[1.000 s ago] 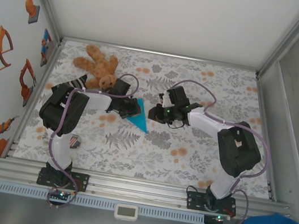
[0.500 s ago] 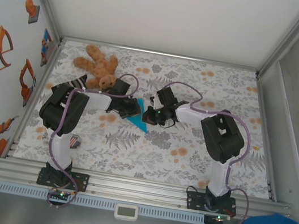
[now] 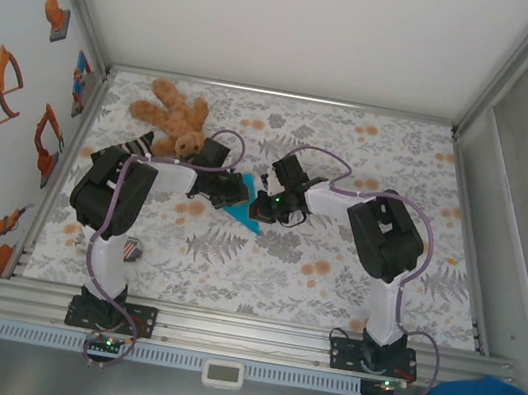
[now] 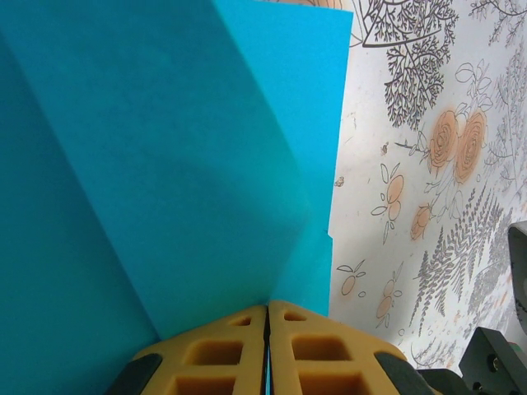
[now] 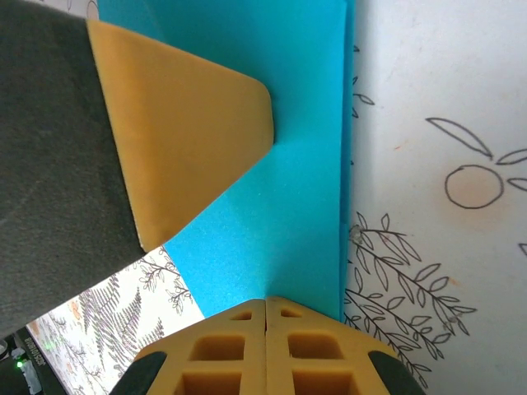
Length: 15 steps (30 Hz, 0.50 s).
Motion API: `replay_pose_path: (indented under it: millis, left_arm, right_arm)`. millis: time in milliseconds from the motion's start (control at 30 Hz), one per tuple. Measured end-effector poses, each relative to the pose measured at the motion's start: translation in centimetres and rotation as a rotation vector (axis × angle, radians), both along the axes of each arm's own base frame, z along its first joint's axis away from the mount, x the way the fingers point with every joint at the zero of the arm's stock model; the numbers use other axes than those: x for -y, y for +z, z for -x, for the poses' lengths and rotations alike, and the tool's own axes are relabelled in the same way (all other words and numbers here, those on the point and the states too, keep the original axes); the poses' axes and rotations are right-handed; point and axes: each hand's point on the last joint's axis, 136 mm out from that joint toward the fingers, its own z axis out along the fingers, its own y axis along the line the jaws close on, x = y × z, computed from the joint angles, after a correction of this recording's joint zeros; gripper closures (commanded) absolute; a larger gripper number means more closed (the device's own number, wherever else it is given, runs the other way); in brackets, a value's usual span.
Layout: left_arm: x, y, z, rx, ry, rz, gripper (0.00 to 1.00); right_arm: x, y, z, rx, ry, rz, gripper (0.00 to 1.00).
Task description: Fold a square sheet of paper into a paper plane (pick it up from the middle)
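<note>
**Both pincers clamped on the blue paper point(image 4: 189, 164)**

My left pincer point(image 4: 266, 315) and right pincer point(image 5: 265, 304) each pinch the folded paper at mid-worktop point(image 3: 330, 290). Its straight edge borders bare floral surface. There is open room right and near, with the teddy bear point(image 3: 172, 113) far-left. From above, my pincers hide part of the paper.

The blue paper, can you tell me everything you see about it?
The paper is thin, plain, bright cyan-blue, and folded. From above it shows as a small pointed triangle, and up close creases and overlapping layers show. It rests on the flowery table, a bit left of the middle. The left gripper and the right gripper are both shut with their yellow tips against it; whether either pinches a layer is unclear.
</note>
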Motion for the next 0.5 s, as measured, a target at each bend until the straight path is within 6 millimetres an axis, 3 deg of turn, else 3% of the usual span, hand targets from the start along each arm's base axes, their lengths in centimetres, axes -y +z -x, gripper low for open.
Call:
replay_pose_path:
  millis: [500]
  left_arm:
    - [-0.07, -0.09, -0.01, -0.017, 0.001, -0.010, 0.92]
  right_arm:
    - [0.24, -0.07, 0.34, 0.014, 0.031, 0.007, 0.97]
